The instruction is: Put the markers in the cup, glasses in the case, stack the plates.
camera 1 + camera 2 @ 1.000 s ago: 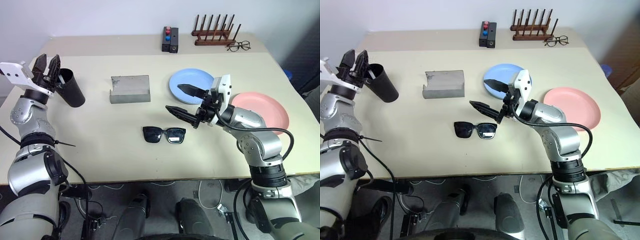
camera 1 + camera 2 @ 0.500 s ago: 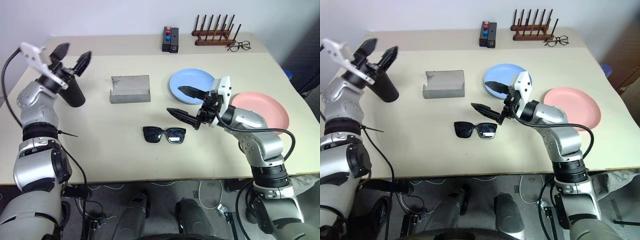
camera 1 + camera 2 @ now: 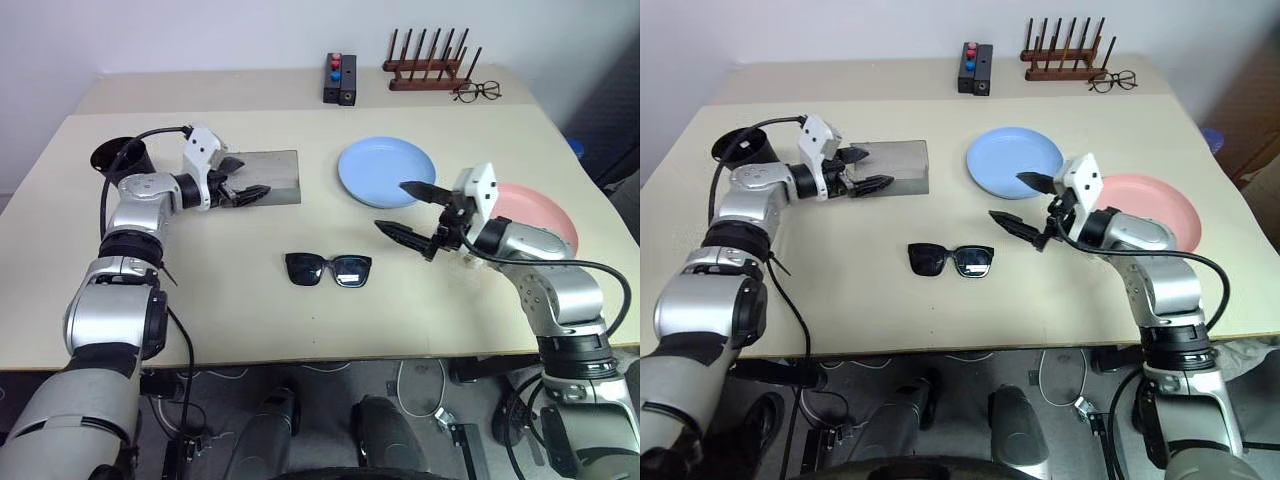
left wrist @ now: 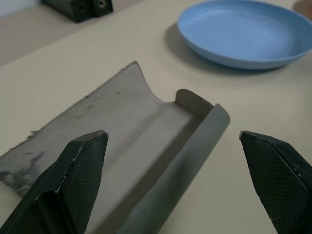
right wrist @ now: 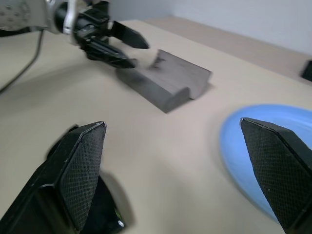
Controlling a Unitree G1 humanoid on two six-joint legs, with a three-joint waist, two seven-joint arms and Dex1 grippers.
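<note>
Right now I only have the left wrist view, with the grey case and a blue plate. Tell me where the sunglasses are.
Observer: The sunglasses lie on the table, nearer the robot than the case, apart from it.
Operator: Give me the right claw.
Observer: The right claw hangs open by the blue plate's near edge, holding nothing.
Operator: Now the pink plate.
Observer: The pink plate sits on the table right of the blue one, not stacked.

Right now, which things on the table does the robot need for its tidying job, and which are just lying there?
For the job:
- black cup
- grey case
- sunglasses
- blue plate
- pink plate

Just lying about:
- wire spectacles
- wooden rack
- black block with red and blue knobs
</note>
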